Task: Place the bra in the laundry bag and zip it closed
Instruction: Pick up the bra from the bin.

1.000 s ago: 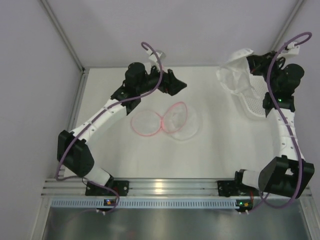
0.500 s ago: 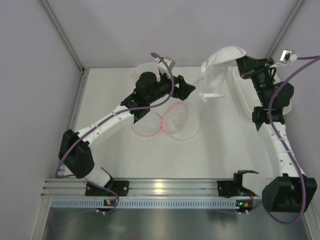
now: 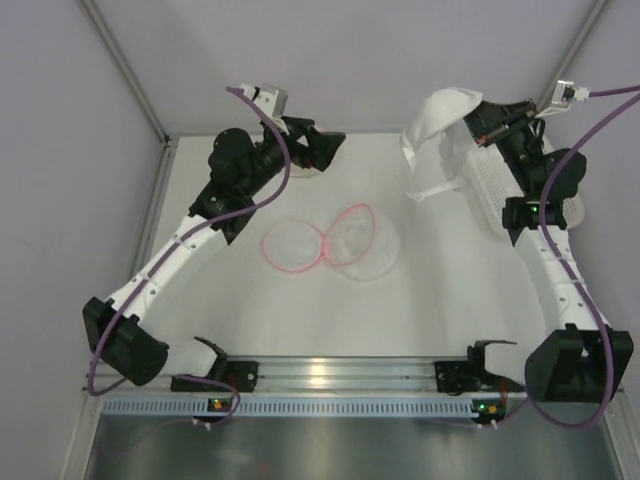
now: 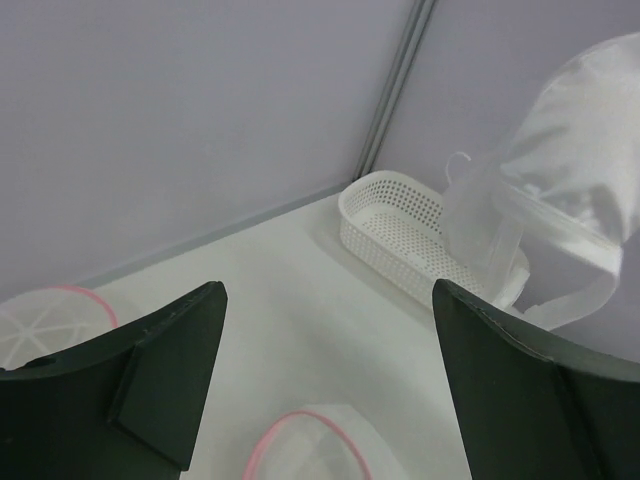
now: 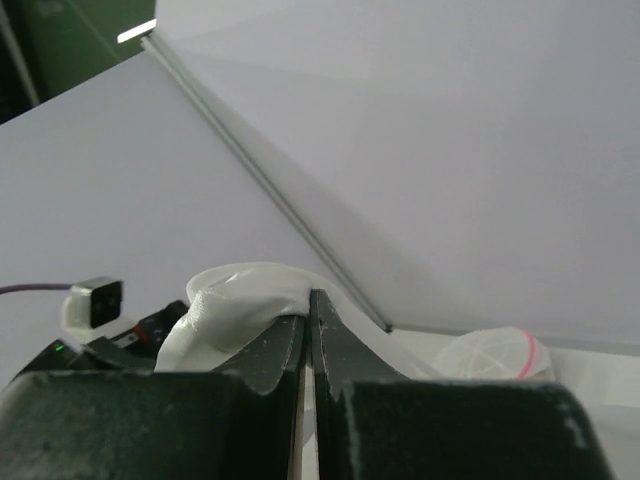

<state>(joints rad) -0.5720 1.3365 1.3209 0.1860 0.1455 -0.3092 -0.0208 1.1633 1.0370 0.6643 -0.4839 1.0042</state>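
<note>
The white bra (image 3: 438, 118) hangs in the air at the back right with a strap (image 3: 430, 190) dangling below it. My right gripper (image 3: 480, 120) is shut on its top edge; in the right wrist view the white fabric (image 5: 240, 300) bunches over the closed fingertips (image 5: 312, 295). The laundry bag (image 3: 330, 240), white mesh with pink rims, lies spread open on the middle of the table, and its pink edge (image 4: 310, 445) shows below my left gripper. My left gripper (image 3: 325, 148) hovers open and empty near the back wall (image 4: 328, 300), left of the bra (image 4: 560, 170).
A white perforated basket (image 3: 500, 200) stands along the right side, under and behind the bra (image 4: 400, 230). A second round mesh thing with a pink rim (image 4: 40, 320) lies by the back wall (image 5: 500, 355). Grey walls close in the back and both sides.
The right gripper has carried the bra up and leftward off the basket side. The left gripper swung right toward the bra, then drew back left toward the back wall, staying open.
</note>
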